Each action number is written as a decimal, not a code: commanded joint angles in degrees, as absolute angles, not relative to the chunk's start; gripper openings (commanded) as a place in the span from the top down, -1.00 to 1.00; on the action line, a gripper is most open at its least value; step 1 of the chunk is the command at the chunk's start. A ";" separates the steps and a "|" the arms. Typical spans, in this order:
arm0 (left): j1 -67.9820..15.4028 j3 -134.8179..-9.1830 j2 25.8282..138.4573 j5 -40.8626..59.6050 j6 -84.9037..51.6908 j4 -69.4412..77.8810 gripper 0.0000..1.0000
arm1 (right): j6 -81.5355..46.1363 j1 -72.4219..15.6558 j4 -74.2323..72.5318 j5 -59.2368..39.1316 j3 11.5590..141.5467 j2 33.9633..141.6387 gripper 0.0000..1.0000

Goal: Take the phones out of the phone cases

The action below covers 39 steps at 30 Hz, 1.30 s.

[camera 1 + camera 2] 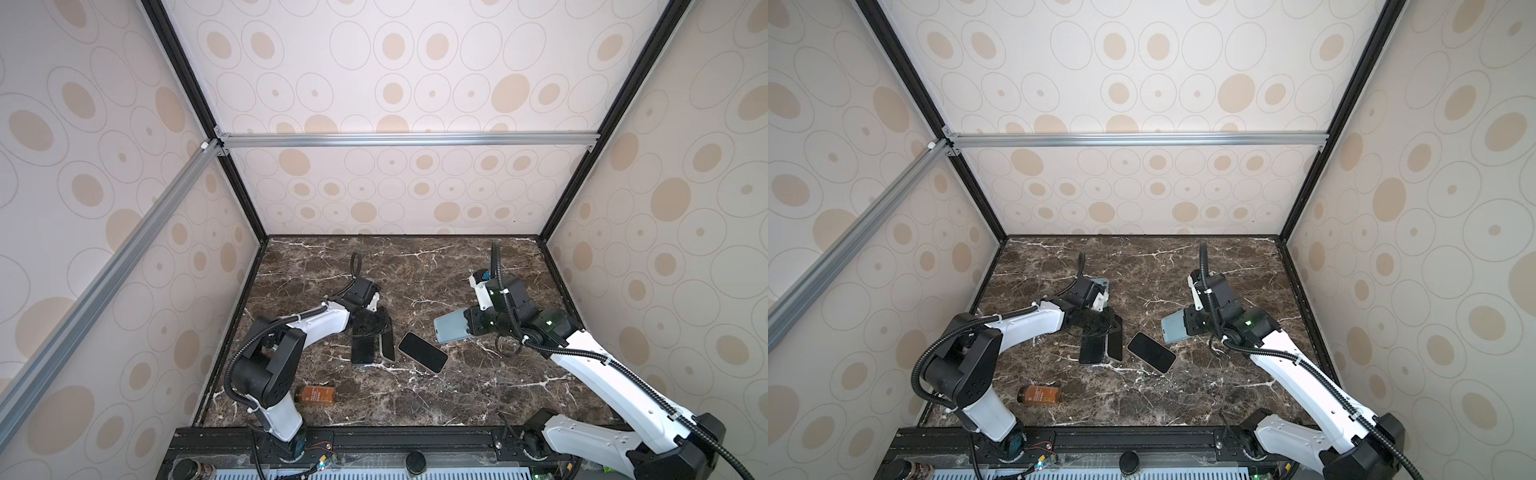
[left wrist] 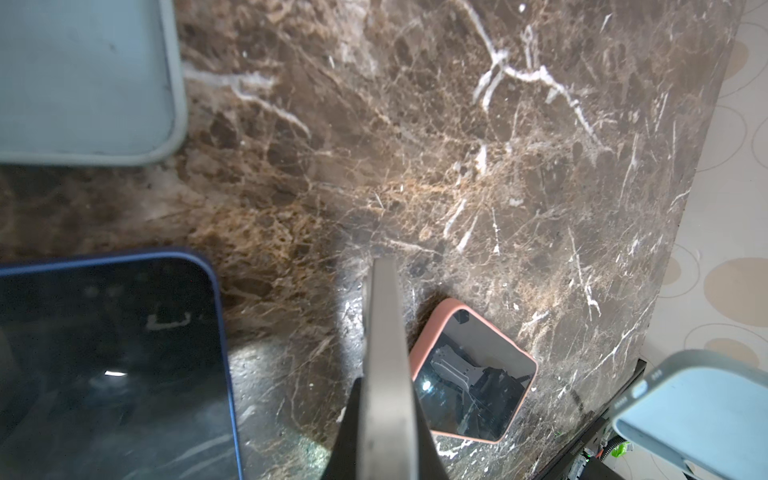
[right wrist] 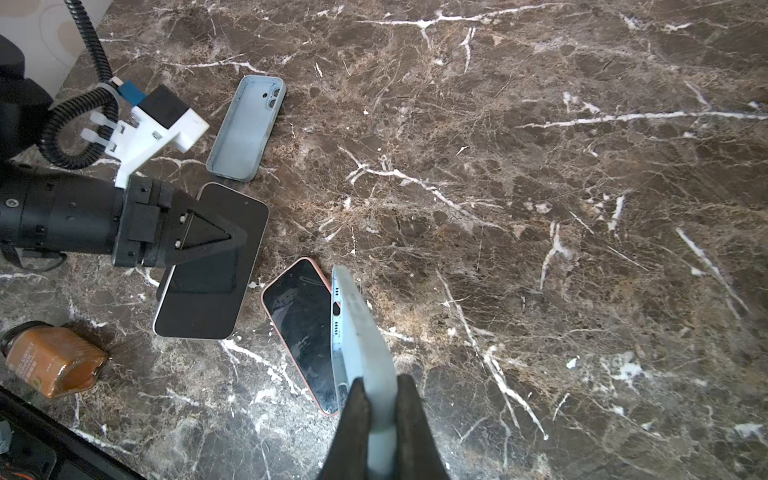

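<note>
Right end effector [image 3: 381, 401] holds case [image 3: 360, 332] aloft

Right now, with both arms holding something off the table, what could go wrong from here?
1. The left gripper pinches the silver-edged phone on edge, near one end; it might slip onto the marble table or the blue-edged phone lying close by.
2. The right gripper has its jaws shut on the light blue case, close to the pink-cased phone; a careless swing could knock that phone.
</note>
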<state>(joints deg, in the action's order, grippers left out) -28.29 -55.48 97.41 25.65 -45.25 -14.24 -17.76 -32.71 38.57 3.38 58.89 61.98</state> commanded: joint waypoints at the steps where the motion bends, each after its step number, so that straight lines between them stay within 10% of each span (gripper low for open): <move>1: -28.34 -55.35 98.16 26.63 -47.36 -12.04 1.00 | -18.54 -32.71 39.02 3.34 58.68 61.08 1.00; 39: -29.71 -54.58 103.35 31.16 -52.28 -1.20 0.88 | -21.45 -32.70 34.74 -1.31 55.55 63.33 1.00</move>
